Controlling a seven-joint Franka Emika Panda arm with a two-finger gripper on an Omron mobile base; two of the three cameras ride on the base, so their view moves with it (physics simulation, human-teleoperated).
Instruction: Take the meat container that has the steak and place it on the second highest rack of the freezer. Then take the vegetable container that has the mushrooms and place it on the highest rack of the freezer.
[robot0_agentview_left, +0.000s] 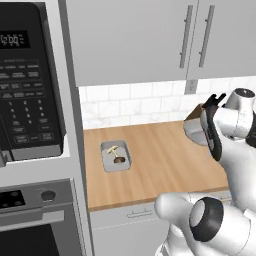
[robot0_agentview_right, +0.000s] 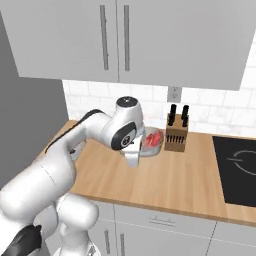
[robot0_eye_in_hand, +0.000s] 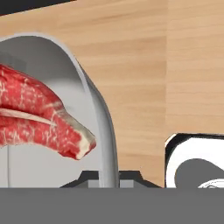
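The meat container (robot0_eye_in_hand: 94, 100) is a round grey dish lying on the wooden counter (robot0_agentview_right: 175, 175). A red, white-marbled steak (robot0_eye_in_hand: 35, 113) lies inside it. My gripper (robot0_eye_in_hand: 109, 177) is shut on the dish's rim, one dark tip on each side of the wall. From the right base view the hand (robot0_agentview_right: 136, 156) hangs over the near edge of the meat container (robot0_agentview_right: 155, 146), where the steak (robot0_agentview_right: 154, 137) shows red. The vegetable container (robot0_agentview_left: 106, 162), a grey rectangular tray, holds the mushrooms (robot0_agentview_left: 117, 155) further left on the counter, well apart from the gripper. The freezer and its racks are out of view.
A wooden knife block (robot0_agentview_right: 176, 134) stands just right of the dish, against the tiled wall. A black cooktop (robot0_agentview_right: 240, 167) lies at the counter's right end. A microwave (robot0_agentview_left: 30, 85) and oven (robot0_agentview_left: 35, 220) column bounds the counter on the left. Wall cabinets (robot0_agentview_right: 125, 40) hang overhead.
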